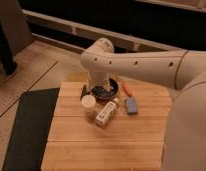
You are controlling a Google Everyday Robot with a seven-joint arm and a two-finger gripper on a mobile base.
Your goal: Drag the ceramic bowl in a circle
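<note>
Wooden bench (pixel 96 150) carries all items. Nearest, mid-bench: one white bottle (pixel 106 113), apparently lying aslant; one cream cup (pixel 88 103) just to its left; one blue block (pixel 130 106) to its right. Behind these, near the far edge: one bowl (pixel 112 93), upright, with one dark block (pixel 84 92) beside its left rim and one red tool (pixel 126 89) beside its right.

The pincer (pixel 100 89) is over the bowl's left part, under the white arm. Whether it is wide, narrow or holding the rim cannot be told.

Handling, as judged: glazed ceramic, so rigid, fairly heavy, slippery, liable to chip. Take hold at the rim wall. Drag flat on the slats. Cup and bottle lie near the likely path.
</note>
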